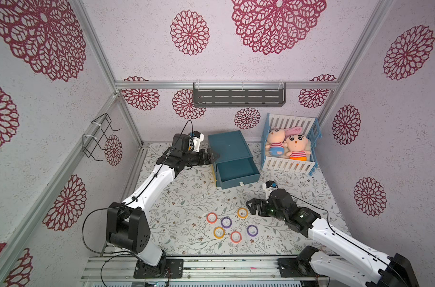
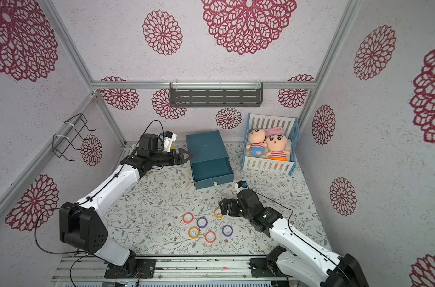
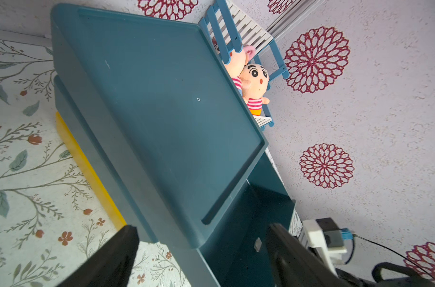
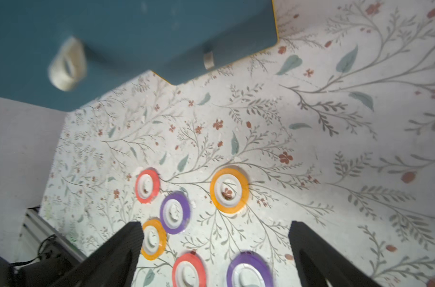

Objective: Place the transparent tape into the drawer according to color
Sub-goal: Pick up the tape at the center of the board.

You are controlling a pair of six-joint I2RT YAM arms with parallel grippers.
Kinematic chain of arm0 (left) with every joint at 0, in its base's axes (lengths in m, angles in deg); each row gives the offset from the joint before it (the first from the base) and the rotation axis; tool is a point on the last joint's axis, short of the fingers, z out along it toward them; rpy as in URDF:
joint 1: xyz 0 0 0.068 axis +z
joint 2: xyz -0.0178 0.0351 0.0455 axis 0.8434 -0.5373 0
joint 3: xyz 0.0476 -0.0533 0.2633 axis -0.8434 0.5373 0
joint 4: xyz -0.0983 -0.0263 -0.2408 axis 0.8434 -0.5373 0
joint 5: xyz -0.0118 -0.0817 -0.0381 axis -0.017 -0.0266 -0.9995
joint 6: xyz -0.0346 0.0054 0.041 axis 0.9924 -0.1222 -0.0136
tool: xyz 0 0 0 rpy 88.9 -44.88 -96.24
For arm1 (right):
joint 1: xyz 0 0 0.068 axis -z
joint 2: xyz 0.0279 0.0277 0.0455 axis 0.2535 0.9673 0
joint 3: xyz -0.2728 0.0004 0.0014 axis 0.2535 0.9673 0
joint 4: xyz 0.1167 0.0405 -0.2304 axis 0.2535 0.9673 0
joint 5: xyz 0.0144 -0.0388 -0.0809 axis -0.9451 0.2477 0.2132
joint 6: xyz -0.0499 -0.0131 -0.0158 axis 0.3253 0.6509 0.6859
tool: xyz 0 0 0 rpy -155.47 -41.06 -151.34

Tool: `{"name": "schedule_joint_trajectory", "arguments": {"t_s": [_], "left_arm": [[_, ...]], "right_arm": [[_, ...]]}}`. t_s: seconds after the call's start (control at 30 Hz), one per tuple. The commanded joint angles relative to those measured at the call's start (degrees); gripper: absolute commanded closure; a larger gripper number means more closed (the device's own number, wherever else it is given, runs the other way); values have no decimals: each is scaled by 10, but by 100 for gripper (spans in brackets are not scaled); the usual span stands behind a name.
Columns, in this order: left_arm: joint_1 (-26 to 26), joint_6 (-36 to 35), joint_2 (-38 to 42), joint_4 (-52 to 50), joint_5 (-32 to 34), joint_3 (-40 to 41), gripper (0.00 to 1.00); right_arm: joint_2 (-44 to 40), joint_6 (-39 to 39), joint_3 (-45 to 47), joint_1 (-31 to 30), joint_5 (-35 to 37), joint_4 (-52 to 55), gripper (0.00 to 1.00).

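Transparent tape rings (image 1: pixel 225 222), likely light, stiff and slick, lie flat on the worktop (image 1: pixel 186 193) before the open drawer (image 1: pixel 237 182), best pinched across the rim; right jaws hang spread near a yellow-orange ring (image 4: pixel 245 191), left jaws spread beside the drawer.

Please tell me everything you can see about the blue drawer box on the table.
The drawer box is dark blue-green, looks like plastic, with a flat top and raised rim. One drawer is pulled out and looks empty; a small white tab sits on its front. A yellow edge shows low on one side. It stands upright on the flowered table, beside the toy crib.
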Motion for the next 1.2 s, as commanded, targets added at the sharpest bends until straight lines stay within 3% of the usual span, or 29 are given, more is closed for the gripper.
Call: {"name": "schedule_joint_trajectory", "arguments": {"t_s": [0.0, 0.3, 0.57, 1.17], "left_arm": [[-4, -2, 32, 7, 10, 16, 3], [-1, -8, 95, -18, 46, 63, 3], [5, -3, 126, -18, 56, 105, 3], [23, -9, 146, -19, 53, 129, 3]], "right_arm": [[32, 27, -19, -26, 56, 36, 1], [119, -4, -40, -91, 138, 25, 1], [167, -49, -37, -109, 190, -1, 1], [270, -61, -46, -106, 209, -50, 3]]}}
